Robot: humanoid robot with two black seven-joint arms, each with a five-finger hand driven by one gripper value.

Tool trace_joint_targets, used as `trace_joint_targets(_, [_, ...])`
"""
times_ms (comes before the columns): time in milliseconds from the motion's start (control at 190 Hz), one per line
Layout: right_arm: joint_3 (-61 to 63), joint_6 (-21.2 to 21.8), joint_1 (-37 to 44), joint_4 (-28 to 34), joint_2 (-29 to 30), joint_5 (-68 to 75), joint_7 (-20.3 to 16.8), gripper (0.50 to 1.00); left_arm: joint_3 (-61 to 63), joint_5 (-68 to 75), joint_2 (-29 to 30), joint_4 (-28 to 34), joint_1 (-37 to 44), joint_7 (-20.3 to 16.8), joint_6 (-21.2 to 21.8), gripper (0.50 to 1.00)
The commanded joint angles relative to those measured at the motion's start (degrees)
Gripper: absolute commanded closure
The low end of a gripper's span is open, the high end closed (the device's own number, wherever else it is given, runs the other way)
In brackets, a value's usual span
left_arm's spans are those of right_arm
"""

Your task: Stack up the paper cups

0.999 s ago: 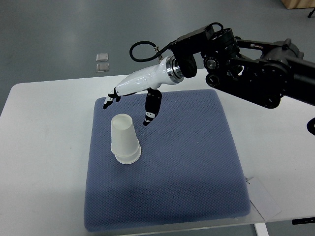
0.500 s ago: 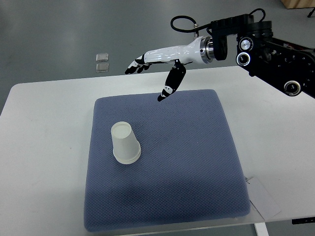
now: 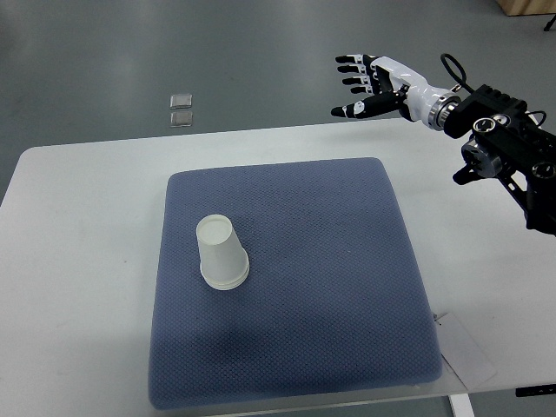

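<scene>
From my seat I look down on a white rectangular table (image 3: 78, 261) with a large blue textured fabric mat (image 3: 321, 287) laid across its middle. On the grey floor beyond the table's far edge, to the left, lie two small clear square tiles (image 3: 181, 109), one just behind the other. At the near right corner of the mat a white sheet of paper (image 3: 465, 352) pokes out from beneath it and lies on the tabletop. A strip of light wood (image 3: 526, 7) shows at the far right corner of my view.

Nothing stands between the cups and the open stretch of mat around them; the mat's right half and near half lie bare.

The white paper cup stack (image 3: 221, 253) sits on the left part of the mat, upside down, its wide rolled rim resting on the fabric and its flat base facing up at me. A second rim edge shows at the bottom, so I read it as one cup nested over another, leaning slightly to the left at the top.

My right hand (image 3: 372, 83), white with black fingertips on a black arm (image 3: 508, 148) coming in from the right edge, hangs past the table's far right edge, well apart from the cups. Its fingers (image 3: 352, 73) are spread and stretched out towards the left, holding nothing.
</scene>
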Motion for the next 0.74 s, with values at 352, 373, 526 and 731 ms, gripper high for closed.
trace_joint_targets(352, [2.6, -11.9, -8.5, -0.4, 2.0, 17.0, 0.9, 0.585, 0.0, 0.1, 0.0, 0.0, 0.0, 0.0, 0.1, 0.500])
trace_joint_targets(373, [3.4, -11.9, -9.0, -0.5, 2.6, 17.3, 0.9, 0.583, 0.0, 0.0, 0.0, 0.0, 0.0, 0.0, 0.0, 0.500])
trace_joint_targets(526, [6.8, -11.7, -10.9, -0.4, 5.3, 17.5, 0.9, 0.583, 0.0, 0.0, 0.0, 0.0, 0.0, 0.0, 0.1, 0.500])
trace_joint_targets(731, [6.8, -11.4, -12.3, -0.2, 6.6, 17.5, 1.3, 0.583, 0.0, 0.0, 0.0, 0.0, 0.0, 0.0, 0.0, 0.500])
